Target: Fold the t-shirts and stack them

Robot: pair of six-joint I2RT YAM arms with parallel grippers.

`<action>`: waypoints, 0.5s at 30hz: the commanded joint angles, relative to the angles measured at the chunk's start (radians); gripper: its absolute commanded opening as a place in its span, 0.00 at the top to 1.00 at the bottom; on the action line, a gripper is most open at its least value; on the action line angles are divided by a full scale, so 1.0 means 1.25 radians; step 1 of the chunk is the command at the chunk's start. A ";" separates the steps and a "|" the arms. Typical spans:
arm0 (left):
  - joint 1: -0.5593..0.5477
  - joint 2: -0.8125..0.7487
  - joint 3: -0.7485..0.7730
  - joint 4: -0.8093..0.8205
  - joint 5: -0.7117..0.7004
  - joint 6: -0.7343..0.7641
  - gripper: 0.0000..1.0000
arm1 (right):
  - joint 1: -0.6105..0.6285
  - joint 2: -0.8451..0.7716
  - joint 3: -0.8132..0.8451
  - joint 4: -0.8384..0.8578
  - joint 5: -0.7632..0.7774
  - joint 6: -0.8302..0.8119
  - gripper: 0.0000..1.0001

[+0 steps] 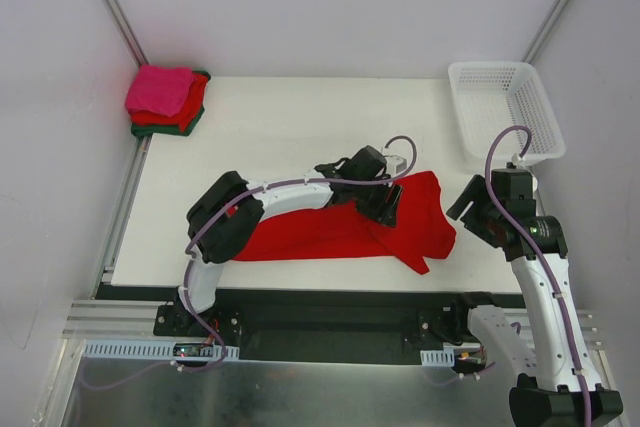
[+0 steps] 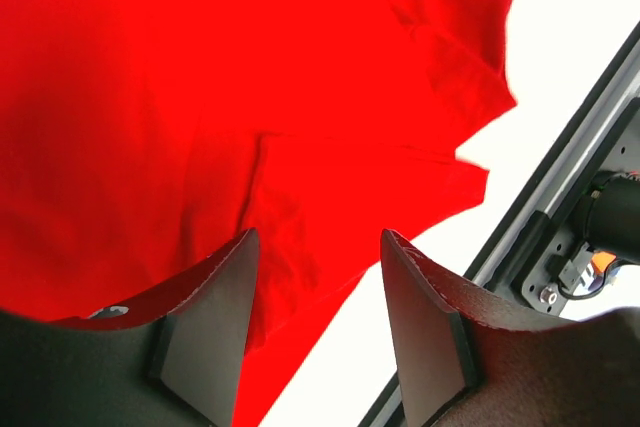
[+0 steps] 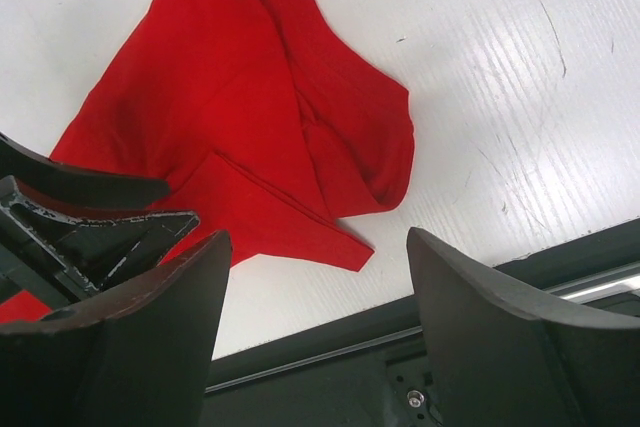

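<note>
A bright red t-shirt (image 1: 330,232) lies bunched and partly folded on the white desk (image 1: 290,127), with one sleeve poking out toward the near edge. The left tool (image 2: 315,242) is over the right part of the red t-shirt, and its two fingers are apart with nothing between them. The right tool (image 3: 315,247) is just to the right of the red t-shirt, with its fingers wide apart and holding nothing. Far behind and to the left of the red t-shirt sits a stack of folded t-shirts (image 1: 165,102), hot pink on top, then red, then dark green. Behind and to the right of it is a white basket (image 1: 490,65).
</note>
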 commanded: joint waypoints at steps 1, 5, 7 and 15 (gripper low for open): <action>-0.007 0.022 0.056 0.014 0.007 0.046 0.48 | -0.006 -0.004 0.011 -0.013 0.010 -0.011 0.25; -0.003 0.045 0.072 0.010 0.008 0.062 0.49 | -0.007 -0.003 0.014 -0.015 0.008 -0.011 0.25; 0.000 0.056 0.078 0.011 0.011 0.069 0.50 | -0.007 -0.003 0.016 -0.016 0.010 -0.014 0.25; 0.007 0.090 0.090 0.011 0.011 0.082 0.52 | -0.007 -0.004 0.022 -0.024 0.012 -0.019 0.25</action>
